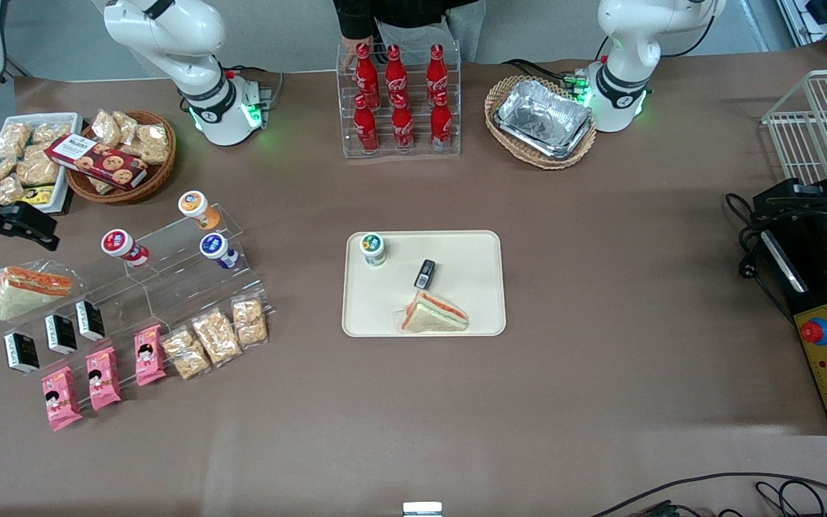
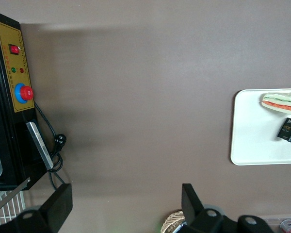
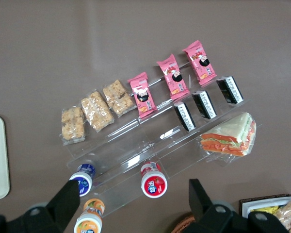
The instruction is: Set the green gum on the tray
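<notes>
At the working arm's end of the worktop (image 1: pixel 413 431), the end effector (image 3: pixel 134 188) hangs above a clear stepped rack (image 1: pixel 169 276). Its fingers (image 3: pixel 68 199) are spread wide with nothing between them.

On the rack's upper steps stand three canisters, lidded red (image 1: pixel 118 243), orange (image 1: pixel 193 204) and blue (image 1: pixel 212 245). Lower steps carry three small black packs (image 1: pixel 62 333). Nearer the front camera lie pink packets (image 1: pixel 103 377) and bags of brown snacks (image 1: pixel 216 337). A wrapped sandwich (image 1: pixel 29 289) lies on the rack. A wicker basket (image 1: pixel 123 154) of snacks and a biscuit box sits farther from the camera.

Mid-worktop lies the tray (image 1: pixel 471 258). The green gum (image 1: pixel 372 248) stands upright on it, in the corner farther from the camera and toward the working arm. It is well apart from the end effector. A dark packet (image 1: pixel 424 273) lies near the tray's middle. A second sandwich (image 1: pixel 433 316) rests at the edge nearest the camera. Farther from the camera than the tray, red bottles (image 1: pixel 399 97) fill a clear stand.

Toward the parked arm's end, a foil tray (image 1: pixel 544 118) sits in a basket, and a white wire basket (image 1: pixel 819 122) stands at the worktop's edge.
</notes>
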